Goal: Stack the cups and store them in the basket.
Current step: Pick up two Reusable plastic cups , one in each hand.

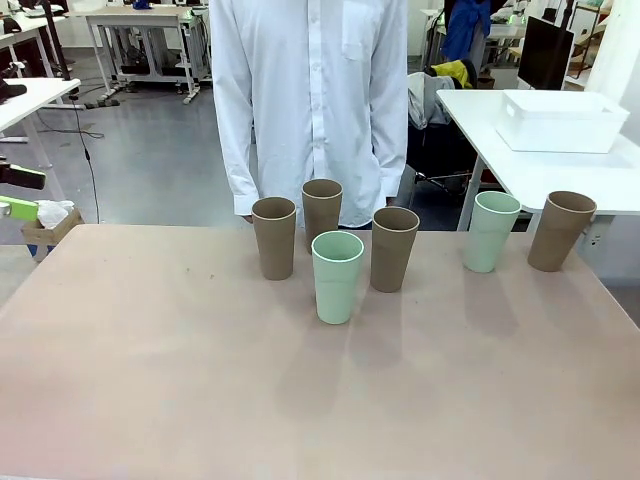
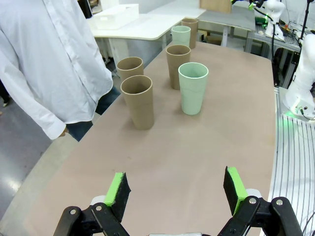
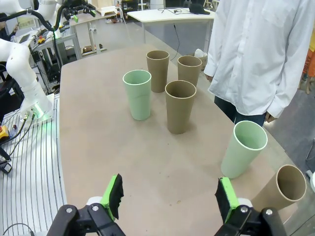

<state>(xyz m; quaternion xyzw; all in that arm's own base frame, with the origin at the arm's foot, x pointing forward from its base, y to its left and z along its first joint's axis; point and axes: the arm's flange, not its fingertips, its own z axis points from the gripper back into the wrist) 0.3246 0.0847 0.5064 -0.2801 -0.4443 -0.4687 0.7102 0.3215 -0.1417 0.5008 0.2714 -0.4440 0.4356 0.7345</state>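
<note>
On the brown table (image 1: 150,380), six plain cups (image 1: 337,277) stand upright, unstacked.

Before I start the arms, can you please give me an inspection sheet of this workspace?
surface: tan table, no spills seen.
job's things: four brown cups and two green cups, all standing open end up, none stacked; basket on a separate white table, far right.
clutter: nothing seen.
grippers: left gripper open, holding nothing; right gripper open, holding nothing.
cables: thin black cable over the floor, far left.
surroundings: person in a white shirt standing at the far edge.
</note>
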